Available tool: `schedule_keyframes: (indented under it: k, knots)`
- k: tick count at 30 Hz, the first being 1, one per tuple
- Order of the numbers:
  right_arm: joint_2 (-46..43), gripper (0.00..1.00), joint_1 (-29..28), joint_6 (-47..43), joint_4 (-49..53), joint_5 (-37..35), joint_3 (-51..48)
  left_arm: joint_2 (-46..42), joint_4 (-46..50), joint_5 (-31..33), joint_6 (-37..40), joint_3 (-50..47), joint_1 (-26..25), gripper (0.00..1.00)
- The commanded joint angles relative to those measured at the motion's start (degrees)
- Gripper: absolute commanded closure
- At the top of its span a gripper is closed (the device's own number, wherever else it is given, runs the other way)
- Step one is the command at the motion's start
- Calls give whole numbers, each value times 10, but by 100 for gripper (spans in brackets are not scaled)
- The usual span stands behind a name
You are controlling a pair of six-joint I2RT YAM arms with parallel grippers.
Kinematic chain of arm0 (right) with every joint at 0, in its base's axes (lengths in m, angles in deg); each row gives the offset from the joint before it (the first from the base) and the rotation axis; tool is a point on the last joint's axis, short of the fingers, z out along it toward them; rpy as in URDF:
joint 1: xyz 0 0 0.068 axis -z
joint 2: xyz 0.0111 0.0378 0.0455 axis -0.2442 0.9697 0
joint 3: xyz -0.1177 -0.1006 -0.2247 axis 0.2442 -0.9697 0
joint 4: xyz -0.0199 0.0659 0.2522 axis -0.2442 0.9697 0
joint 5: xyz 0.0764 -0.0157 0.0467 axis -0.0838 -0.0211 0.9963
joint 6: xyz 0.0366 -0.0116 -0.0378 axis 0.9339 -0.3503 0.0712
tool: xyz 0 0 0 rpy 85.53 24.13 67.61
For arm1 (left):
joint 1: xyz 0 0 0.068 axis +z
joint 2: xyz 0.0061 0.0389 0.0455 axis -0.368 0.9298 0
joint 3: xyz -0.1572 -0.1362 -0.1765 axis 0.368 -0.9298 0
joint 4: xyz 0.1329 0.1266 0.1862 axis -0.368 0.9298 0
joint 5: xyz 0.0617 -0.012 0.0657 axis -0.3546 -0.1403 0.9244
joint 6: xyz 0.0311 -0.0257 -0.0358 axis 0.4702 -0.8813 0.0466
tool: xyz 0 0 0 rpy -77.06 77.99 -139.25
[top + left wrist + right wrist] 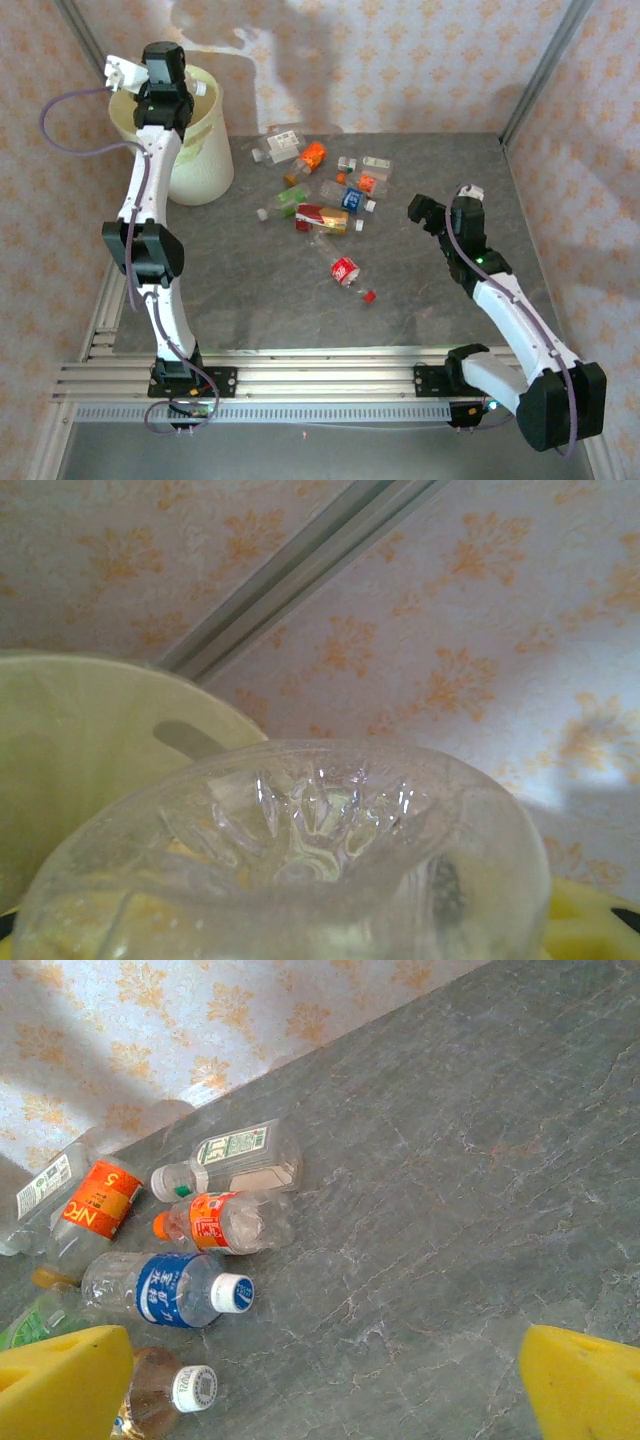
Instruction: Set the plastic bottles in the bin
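over the bin (205, 160), my left claw (165, 90) clamps one clear bottle (300, 860) for release; right claw (325, 1385) gapes empty above the table (450, 1160).

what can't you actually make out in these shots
- bin contents: top view, left arm covers much of the opening.
- clear bottle label and cap: left wrist view, base faces camera, rest cut off below.
- white-capped bottle body: right wrist view, behind yellow finger.
- bottle pile label text: top view, too small.

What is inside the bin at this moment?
The bin shows its pale inner wall. The left arm and the clear bottle it holds cover the rest, so its bottom is hidden.
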Motion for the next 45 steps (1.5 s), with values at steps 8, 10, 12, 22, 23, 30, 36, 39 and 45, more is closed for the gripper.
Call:
schedule_keyframes:
  k: [8, 10, 12, 22, 23, 30, 36, 39, 45]
  knots:
    - [-11, 1, 1, -13, 21, -22, -8, 74, 84, 53, -69, 94, 21, 39]
    - [-12, 1, 1, -13, 23, -23, -8, 98, 71, 35, -54, 123, 27, 37]
    - [-12, 1, 1, -12, 24, -25, -8, 127, 68, 19, -37, 170, 31, 36]
    - [-12, 1, 1, -9, 25, -26, -8, 177, 110, -54, -31, 284, 48, 1]
    - [-12, 1, 1, -9, 24, -25, -8, 170, 105, -56, -24, 278, 48, 0]
    - [-11, 1, 1, -6, 19, -17, -9, 129, 111, -76, 23, 271, 45, 0]
    - [-21, 1, 2, -10, -25, 33, -28, 71, 139, -130, 84, 220, 24, 0]
    - [-33, 1, 1, -12, -79, 86, -52, 15, 126, -141, 123, 137, -2, 0]
    - [-32, 1, 0, -20, -116, 136, -64, -120, 68, -170, 163, -64, -73, 0]
